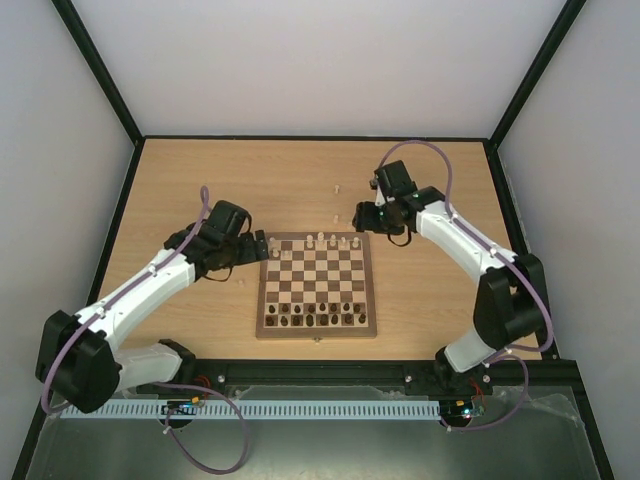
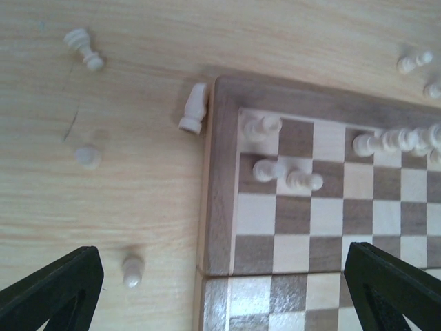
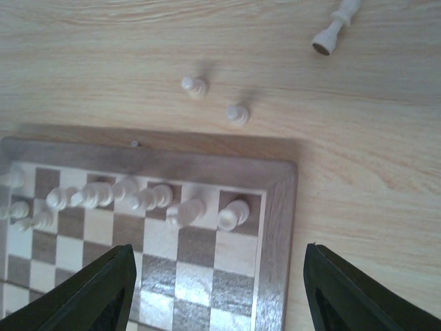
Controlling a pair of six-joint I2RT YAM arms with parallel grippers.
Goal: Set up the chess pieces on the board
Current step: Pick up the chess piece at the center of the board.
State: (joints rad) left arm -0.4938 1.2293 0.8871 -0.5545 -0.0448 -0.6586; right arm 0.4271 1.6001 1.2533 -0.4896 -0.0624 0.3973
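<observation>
Light wood covers the desk, with plain white walls round it. I can see the left gripper (image 2: 220,296) hanging over the far left corner of the board (image 2: 213,179). Its two black fingers (image 2: 55,293) are spread wide with nothing between them. Near one of those fingers a little pale pawn (image 2: 131,271) stands on the desk, just off the board's left edge. A bit further out stands another small piece (image 2: 88,156). One fallen piece (image 2: 194,109) lies right beside the board's frame at that corner, and another fallen piece (image 2: 85,49) lies well away from it. The right gripper (image 3: 220,293) hangs over the far right corner, its fingers also apart and holding nothing. Two pawns (image 3: 195,87) stand on the desk just past the board's far edge there, and a taller piece (image 3: 336,26) lies further off. The pale pieces (image 1: 318,242) on the board stand on its far rows, some close together. The dark pieces (image 1: 310,320) fill the two near rows. I think the next job is fetching a loose one, and the standing pawn by the left finger looks easiest. To do it well, the gripper should come straight down with a finger on each side, pinch softly round the middle, and lift it clear before carrying it over. It must keep off the pieces near the corner, as one bump could tip them.
</observation>
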